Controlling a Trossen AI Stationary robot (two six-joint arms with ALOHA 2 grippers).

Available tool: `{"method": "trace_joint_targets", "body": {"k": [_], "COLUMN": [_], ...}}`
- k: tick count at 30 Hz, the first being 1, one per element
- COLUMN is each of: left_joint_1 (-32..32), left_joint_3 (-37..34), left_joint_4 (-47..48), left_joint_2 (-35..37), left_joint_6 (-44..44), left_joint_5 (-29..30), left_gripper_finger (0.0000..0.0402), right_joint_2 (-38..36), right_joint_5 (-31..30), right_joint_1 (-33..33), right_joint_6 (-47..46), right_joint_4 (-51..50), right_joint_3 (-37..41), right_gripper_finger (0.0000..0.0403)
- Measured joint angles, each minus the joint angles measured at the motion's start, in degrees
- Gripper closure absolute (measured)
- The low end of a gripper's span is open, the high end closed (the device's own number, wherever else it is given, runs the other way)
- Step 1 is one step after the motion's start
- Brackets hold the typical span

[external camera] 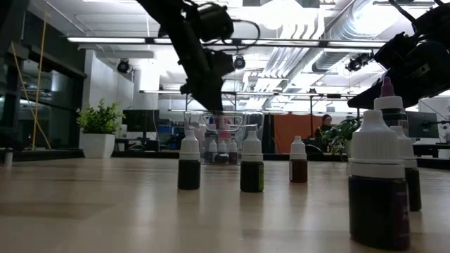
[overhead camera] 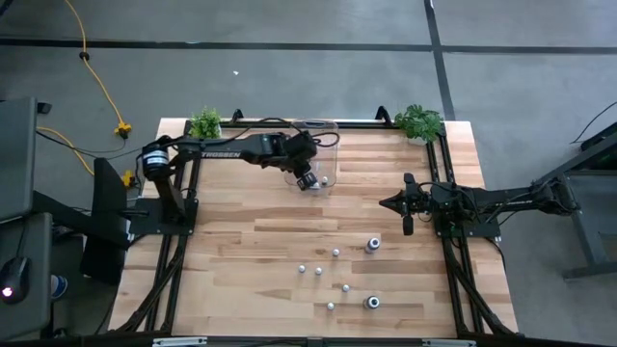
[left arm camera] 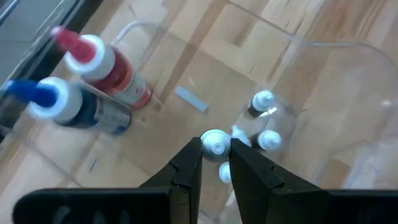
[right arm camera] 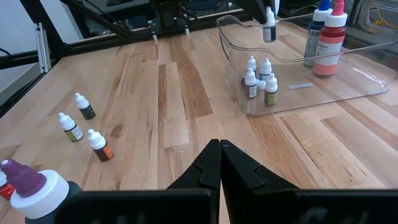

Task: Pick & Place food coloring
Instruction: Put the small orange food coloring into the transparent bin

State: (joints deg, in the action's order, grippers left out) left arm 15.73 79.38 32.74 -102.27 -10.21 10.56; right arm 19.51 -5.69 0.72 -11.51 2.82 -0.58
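Left end effector (left arm camera: 216,163) pinches a tiny white-capped bottle (left arm camera: 215,143) over the clear plastic bin (left arm camera: 348,87); right end effector (right arm camera: 220,155) pressed together.

One small bottle (left arm camera: 215,142) sat between the fingers of the left gripper (left arm camera: 216,149). Beneath that gripper, the one bin (right arm camera: 348,87) held at least four more small ones (right arm camera: 250,84) and two tall bottles, one red (right arm camera: 329,43) and one blue (right arm camera: 316,37). Well away from it, the table (overhead camera: 241,289) carried five tiny bottles (overhead camera: 335,253) and two larger ones (overhead camera: 372,245). Two plants (overhead camera: 205,122) stood behind.
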Motion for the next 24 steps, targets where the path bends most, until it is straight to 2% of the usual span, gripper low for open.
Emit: {"method": "trace_joint_targets", "body": {"k": [8,16,24], "left_joint_1": [1.1,3.0,3.0], "left_joint_3": [5.5,5.9,5.9], "left_joint_4": [3.2,5.5,6.7], "left_joint_2": [-4.7,-7.3,-7.5], "left_joint_6": [3.6,-6.6,-9.6], "left_joint_5": [-1.0,0.7,0.8], "left_gripper_finger": [0.0332,0.0332,0.0332], "right_joint_2": [0.0,0.0,0.0], "right_joint_5": [0.0,0.0,0.0], "right_joint_1": [0.0,0.0,0.0], "right_joint_6": [0.0,0.0,0.0], "right_joint_4": [0.0,0.0,0.0], "right_joint_3": [0.0,0.0,0.0], "right_gripper_finger": [0.0402,0.0402,0.0402]}}
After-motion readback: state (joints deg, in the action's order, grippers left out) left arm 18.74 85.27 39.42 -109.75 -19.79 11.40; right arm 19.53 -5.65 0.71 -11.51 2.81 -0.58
